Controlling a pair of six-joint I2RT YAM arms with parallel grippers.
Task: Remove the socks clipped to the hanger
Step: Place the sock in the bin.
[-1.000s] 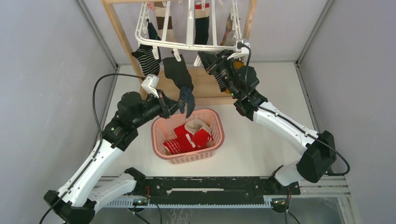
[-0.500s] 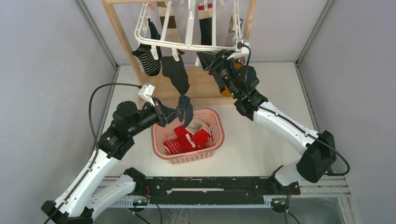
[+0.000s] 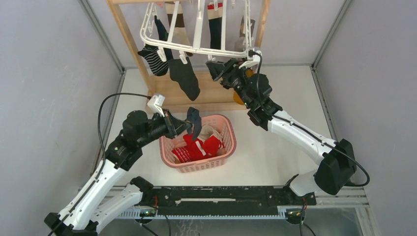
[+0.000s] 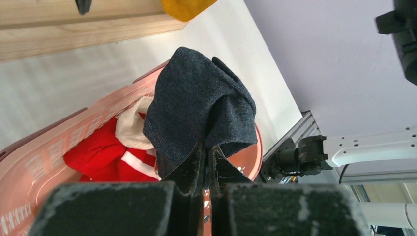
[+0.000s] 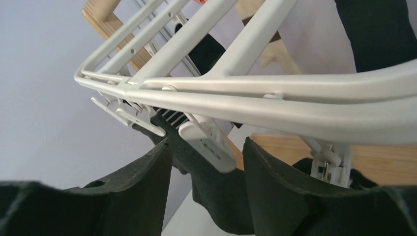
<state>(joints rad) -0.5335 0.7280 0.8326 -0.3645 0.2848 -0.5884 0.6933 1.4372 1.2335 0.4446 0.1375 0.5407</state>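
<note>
Pinched between the tightly closed fingers of the left claw (image 4: 206, 153): a dark grey sock (image 4: 199, 105), already off the hanger (image 3: 196, 48) and bunched at the far rim of the pink basket (image 3: 229, 142), just above the red socks (image 3: 196, 147) lying inside. Higher up, clipped along the white frame: a black sock (image 3: 184, 76), a striped sock (image 3: 152, 58), a brown-banded sock (image 3: 180, 22) and a red-banded black sock (image 3: 215, 27). At the frame's near right corner, the right claw (image 5: 206, 147), spread open astride one white clip (image 5: 204, 137) and apparently clear of it on both sides. Likely trouble from here: letting go of the grey sock so close to the rim and losing it over the edge onto the tabletop (image 3: 265, 167); closing on the frame bar instead of the clip's levers and setting the whole hanger swinging on the wooden stand (image 3: 129, 43); freeing a sock with nothing beneath to catch it. Hard to tell: the sock under that clip, only dark fabric below it in the right wrist view. Cut off at the top edge of the overhead view: the far part of the hanger. Half hidden behind the right arm: a mustard yellow thing (image 3: 239, 97), shape unclear.
</note>
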